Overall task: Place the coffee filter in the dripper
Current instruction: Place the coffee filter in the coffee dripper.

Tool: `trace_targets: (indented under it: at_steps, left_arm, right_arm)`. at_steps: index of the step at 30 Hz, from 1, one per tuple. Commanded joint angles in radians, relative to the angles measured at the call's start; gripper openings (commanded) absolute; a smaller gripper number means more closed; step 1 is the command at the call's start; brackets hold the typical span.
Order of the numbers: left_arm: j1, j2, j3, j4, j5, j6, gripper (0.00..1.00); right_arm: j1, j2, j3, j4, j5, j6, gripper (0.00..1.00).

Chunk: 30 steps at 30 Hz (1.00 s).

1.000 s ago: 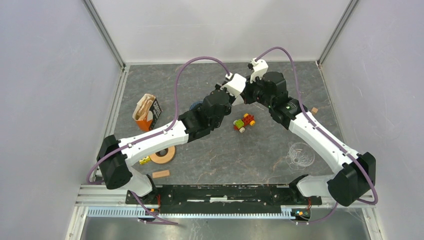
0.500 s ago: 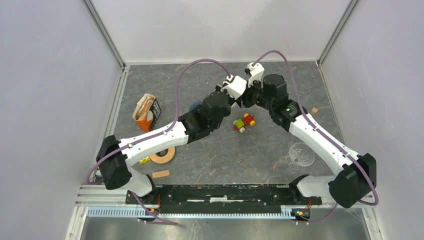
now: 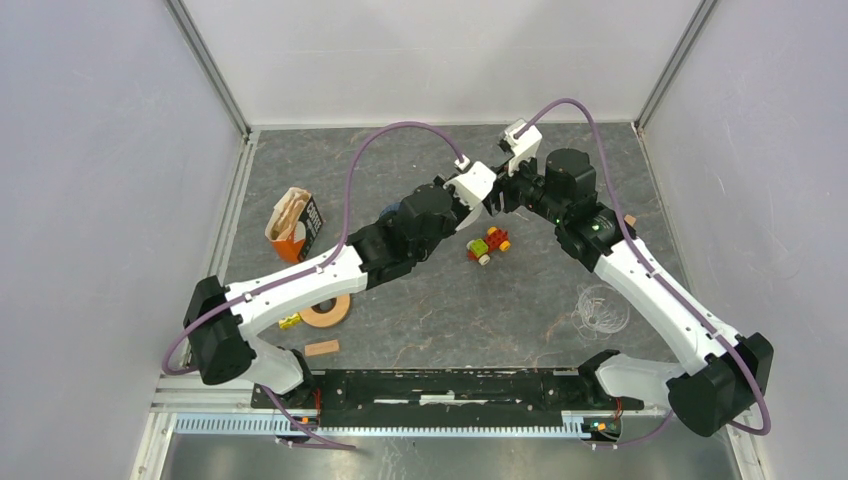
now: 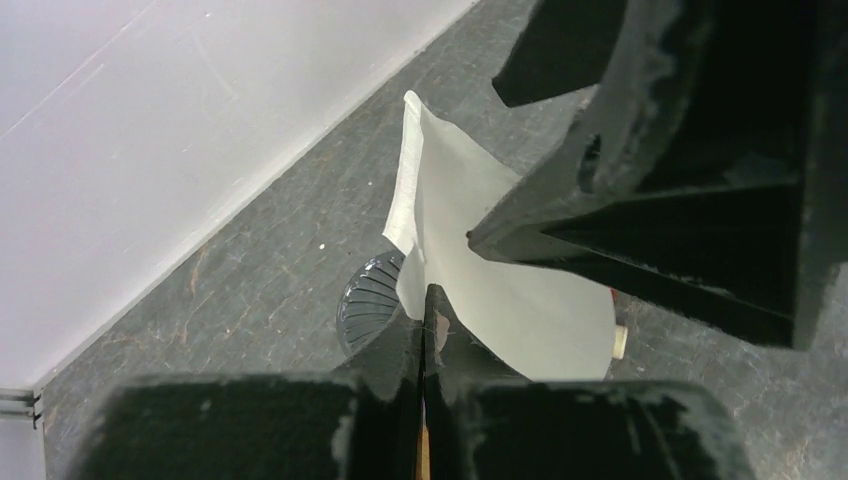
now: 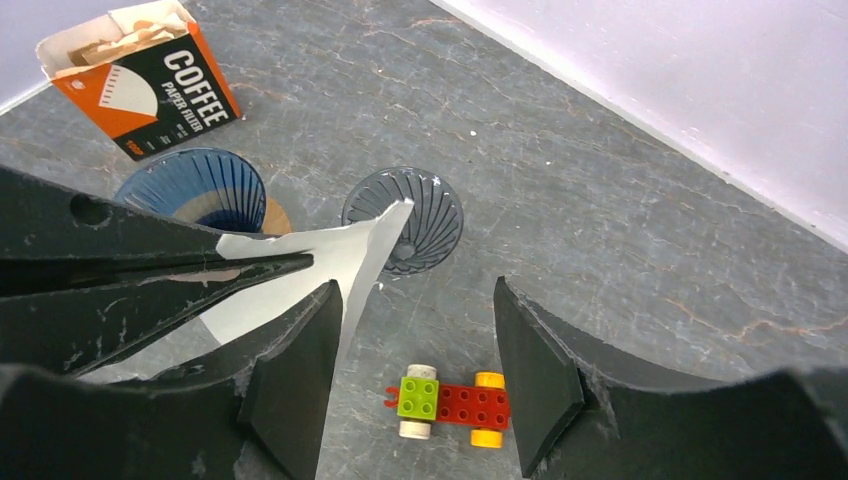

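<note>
Top external: left arm (image 3: 300, 285) and right arm (image 3: 650, 290) meet far-centre. Left wrist: left gripper (image 4: 424, 320) clamped on coffee filter (image 4: 510, 300), grey dripper (image 4: 372, 300) just beyond. Right wrist: right gripper (image 5: 415, 320) spread, empty. Step, likely: carrying. Next: you centre, lower, release.

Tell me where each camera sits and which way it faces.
Top external: above and behind the bases, looking down on the table; the left arm and right arm show whole.
Left wrist: on the left arm, looking along the shut left gripper at the coffee filter it pinches; its own fingers show.
Right wrist: on the right arm, looking down through the open right gripper at the grey dripper and toy car.
Shared: both wrist views show the coffee filter; top and right wrist show the toy car.
</note>
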Motion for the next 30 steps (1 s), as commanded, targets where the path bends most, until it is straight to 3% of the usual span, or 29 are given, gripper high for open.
trace_targets:
  at_steps: [1, 16, 23, 30]
  left_arm:
    - [-0.002, -0.037, 0.027, -0.037, 0.086, -0.005, 0.02]
    - [-0.001, -0.083, 0.029, -0.129, 0.237, 0.061, 0.02]
    - [0.005, -0.110, 0.015, -0.144, 0.270, 0.063, 0.02]
    - [0.014, -0.139, -0.009, -0.139, 0.280, 0.062, 0.02]
  right_arm:
    - [-0.004, -0.020, 0.054, -0.007, 0.025, -0.067, 0.64]
    - [-0.016, -0.082, 0.003, -0.017, -0.145, -0.230, 0.64]
    - [-0.039, -0.094, -0.045, 0.002, -0.301, -0.237, 0.54]
    - [-0.069, -0.112, -0.087, 0.027, -0.385, -0.256, 0.31]
